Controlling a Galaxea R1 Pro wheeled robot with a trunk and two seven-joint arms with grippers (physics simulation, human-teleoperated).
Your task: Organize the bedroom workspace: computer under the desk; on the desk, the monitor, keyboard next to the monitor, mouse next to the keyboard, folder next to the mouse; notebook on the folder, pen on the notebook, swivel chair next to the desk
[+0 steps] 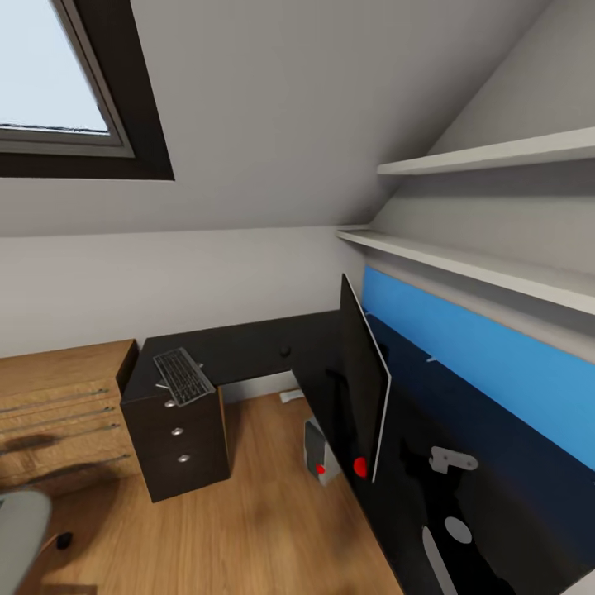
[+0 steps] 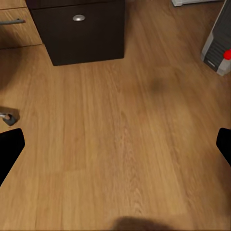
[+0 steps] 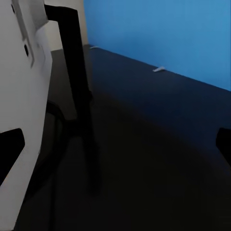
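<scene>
- The dark L-shaped desk [image 1: 248, 351] is running along the far wall and turning down the right side under a blue wall panel [image 1: 487, 355].
- The monitor [image 1: 364, 388] is standing upright on the right wing of the desk, seen edge-on, with its stand [image 3: 77, 96] and pale back [image 3: 24, 96] showing close up in the right wrist view.
- The keyboard [image 1: 183, 376] is lying on the far left end of the desk, above the drawer unit [image 1: 178, 434], well apart from the monitor.
- The computer [image 1: 318, 453] is sitting on the wooden floor [image 2: 120, 134] under the desk, just left of the monitor's lower edge; its grey case with a red spot [image 2: 219, 41] is also appearing in the left wrist view.
- The pale seat of the swivel chair [image 1: 21, 529] is peeking in at the near left corner.
- The left gripper [image 2: 115, 144] is hanging spread wide over bare floor, grasping nothing.
- The right gripper [image 3: 115, 144] is hovering released above the dark desktop beside the monitor stand, fingertips far apart.
</scene>
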